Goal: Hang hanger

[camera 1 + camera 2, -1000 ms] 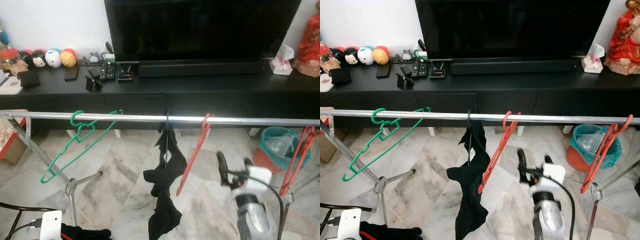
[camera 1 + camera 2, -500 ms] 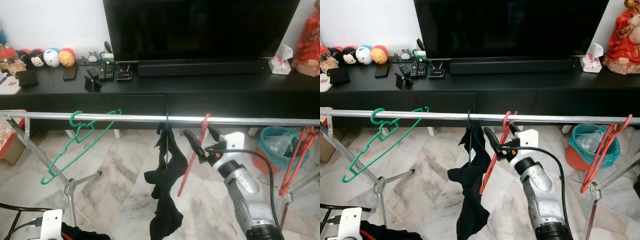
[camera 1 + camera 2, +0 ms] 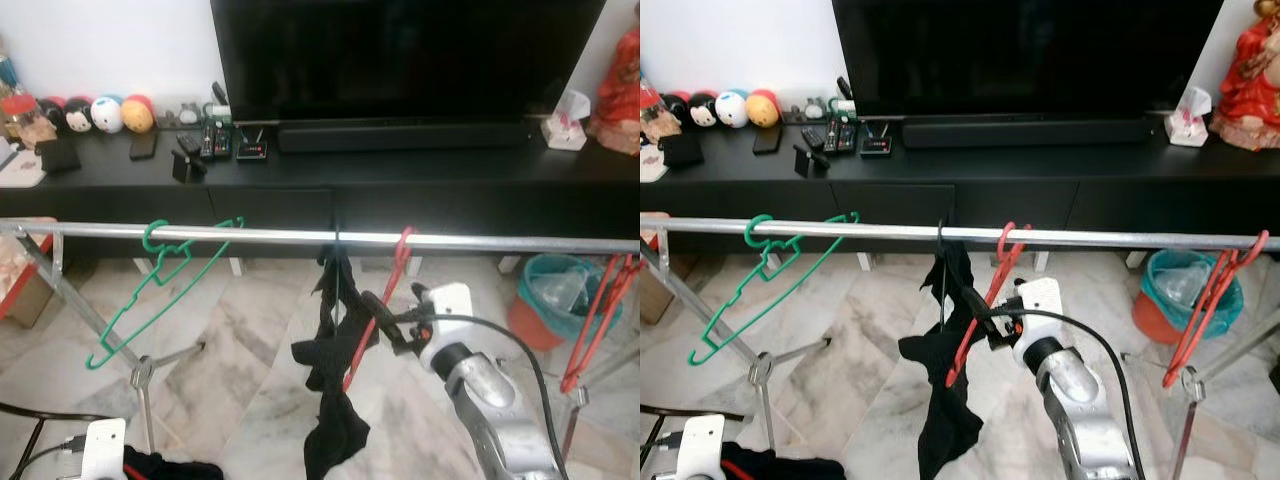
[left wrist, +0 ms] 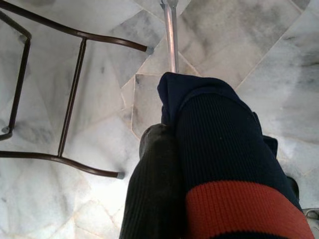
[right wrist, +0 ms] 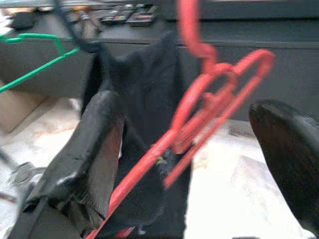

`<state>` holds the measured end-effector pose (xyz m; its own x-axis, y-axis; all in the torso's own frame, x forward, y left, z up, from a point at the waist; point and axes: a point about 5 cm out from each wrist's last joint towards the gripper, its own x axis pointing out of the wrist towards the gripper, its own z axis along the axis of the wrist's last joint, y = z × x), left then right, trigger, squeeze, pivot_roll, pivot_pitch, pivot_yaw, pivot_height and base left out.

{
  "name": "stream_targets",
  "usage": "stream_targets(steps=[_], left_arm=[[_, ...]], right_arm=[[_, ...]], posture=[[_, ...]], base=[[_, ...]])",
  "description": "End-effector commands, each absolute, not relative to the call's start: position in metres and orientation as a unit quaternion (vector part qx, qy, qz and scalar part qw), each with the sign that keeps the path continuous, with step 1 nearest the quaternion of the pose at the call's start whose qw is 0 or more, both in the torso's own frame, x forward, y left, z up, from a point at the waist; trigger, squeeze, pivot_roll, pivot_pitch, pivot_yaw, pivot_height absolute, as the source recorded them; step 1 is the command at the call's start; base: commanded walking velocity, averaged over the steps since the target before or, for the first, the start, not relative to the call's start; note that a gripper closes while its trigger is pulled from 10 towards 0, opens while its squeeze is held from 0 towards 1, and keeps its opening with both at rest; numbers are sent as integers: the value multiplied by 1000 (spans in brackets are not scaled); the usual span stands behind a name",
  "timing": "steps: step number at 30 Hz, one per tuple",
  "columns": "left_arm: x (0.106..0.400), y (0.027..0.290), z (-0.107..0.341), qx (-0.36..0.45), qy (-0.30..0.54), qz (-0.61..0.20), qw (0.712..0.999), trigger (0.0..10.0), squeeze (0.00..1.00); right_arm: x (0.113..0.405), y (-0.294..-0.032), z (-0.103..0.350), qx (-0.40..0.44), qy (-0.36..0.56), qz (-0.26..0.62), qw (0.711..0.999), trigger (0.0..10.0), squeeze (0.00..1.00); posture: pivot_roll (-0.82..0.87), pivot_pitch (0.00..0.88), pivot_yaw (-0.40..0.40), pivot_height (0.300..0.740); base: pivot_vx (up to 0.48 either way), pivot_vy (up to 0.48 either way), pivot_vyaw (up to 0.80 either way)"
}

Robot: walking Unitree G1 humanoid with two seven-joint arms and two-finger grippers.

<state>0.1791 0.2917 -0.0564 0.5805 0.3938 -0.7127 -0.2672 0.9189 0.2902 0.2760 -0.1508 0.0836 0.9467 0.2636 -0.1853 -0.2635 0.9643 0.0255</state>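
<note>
A red hanger point(image 3: 385, 300) hangs by its hook from the silver rail point(image 3: 250, 237), its lower end slanting toward a black garment point(image 3: 335, 370) that hangs beside it. My right gripper point(image 3: 385, 322) is open and straddles the red hanger partway down. In the right wrist view the red hanger point(image 5: 199, 129) runs between the two black fingers point(image 5: 94, 149), close to the left one and apart from the right one. My left arm point(image 3: 100, 445) sits low at the bottom left. In the left wrist view a dark knit garment with a red band point(image 4: 224, 174) drapes over that gripper above the marble floor.
A green hanger point(image 3: 160, 280) hangs on the rail to the left and more red hangers point(image 3: 600, 320) at its right end. Behind the rail stand a black TV console point(image 3: 450, 185) and a teal bin point(image 3: 560, 290). A slanted rack leg point(image 3: 60, 290) crosses the left.
My right arm rose from low on the right up to the red hanger, then slid left and down along it. The hanger's lower end swung toward the black garment.
</note>
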Motion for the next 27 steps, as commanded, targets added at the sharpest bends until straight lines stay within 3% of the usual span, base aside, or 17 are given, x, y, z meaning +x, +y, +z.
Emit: stream_targets(steps=[1, 8, 9, 10, 27], left_arm=[[179, 293, -56, 82, 415, 181, 888, 10000, 0], [183, 292, -54, 83, 412, 175, 890, 10000, 0], [183, 292, -54, 83, 412, 175, 890, 10000, 0], [183, 292, -54, 83, 412, 174, 891, 10000, 0], [181, 291, -56, 81, 415, 173, 890, 10000, 0]], right_arm=[[274, -156, 83, -4, 103, 103, 989, 10000, 0], [273, -160, 75, -19, 135, 61, 989, 10000, 0], [273, -158, 76, -13, 132, 63, 989, 10000, 102], [274, -157, 77, -9, 129, 66, 989, 10000, 1000], [273, -139, 108, -5, 81, 123, 989, 10000, 1000]], posture=[[-43, 5, 52, 740], [-39, 0, 55, 740], [-40, 0, 55, 740], [-40, 0, 55, 740], [-44, 9, 55, 740]], base=[[0, 0, 0], [0, 0, 0], [0, 0, 0], [0, 0, 0], [0, 0, 0]])
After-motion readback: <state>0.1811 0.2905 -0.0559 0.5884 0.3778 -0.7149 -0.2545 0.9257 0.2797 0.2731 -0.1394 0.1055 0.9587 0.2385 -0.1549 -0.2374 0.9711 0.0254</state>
